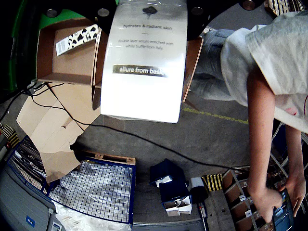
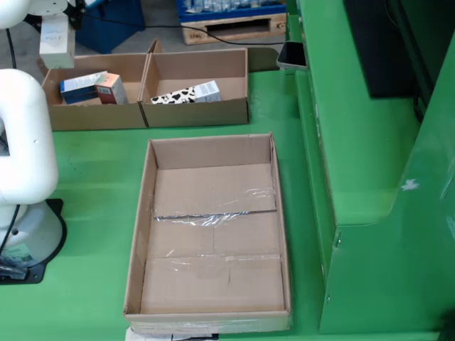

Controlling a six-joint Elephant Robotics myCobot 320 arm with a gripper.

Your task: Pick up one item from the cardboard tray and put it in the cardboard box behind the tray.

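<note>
The tool (image 1: 149,9) carries a white carton (image 1: 144,62) — held aloft over the boxes (image 2: 146,89) at the tabletop's (image 2: 92,163) far edge; tray (image 2: 213,234) empty.

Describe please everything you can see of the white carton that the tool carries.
The white carton fills the middle of the wrist view, hanging from a dark suction tool on its top face. It is a glossy rectangular box, printed "hydrates & radiant skin", with a dark band reading "allure from". It hangs over the edge of a cardboard box holding a blue-and-white pack and an orange-and-white pack. In the fixed view it shows at top left.
</note>
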